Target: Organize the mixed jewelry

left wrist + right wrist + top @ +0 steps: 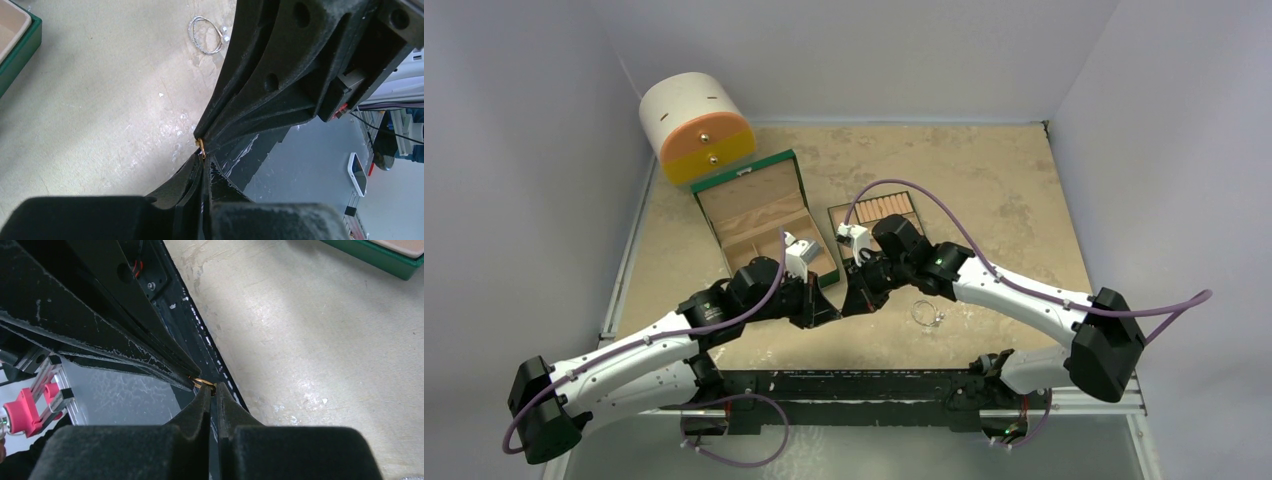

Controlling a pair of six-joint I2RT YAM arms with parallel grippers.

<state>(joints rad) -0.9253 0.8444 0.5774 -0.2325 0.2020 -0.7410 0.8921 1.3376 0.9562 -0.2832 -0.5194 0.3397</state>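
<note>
My two grippers meet tip to tip above the table's front middle. A tiny gold ring (201, 146) sits pinched between them; it also shows in the right wrist view (203, 383). My left gripper (204, 158) is shut with the ring at its fingertips. My right gripper (214, 389) is shut on the ring's other side. In the top view the left gripper (830, 313) and right gripper (850, 305) touch noses. A thin silvery wire hoop (927, 314) lies on the table right of them, also in the left wrist view (206, 41), with small pieces beside it.
The open green tan-lined box (764, 215) stands behind the left arm. A small dark ring tray (879, 212) with tan rolls sits behind the right gripper. The round white-and-orange drawer case (696, 128) is at the back left. The table's black front rail (874, 385) is just below the grippers.
</note>
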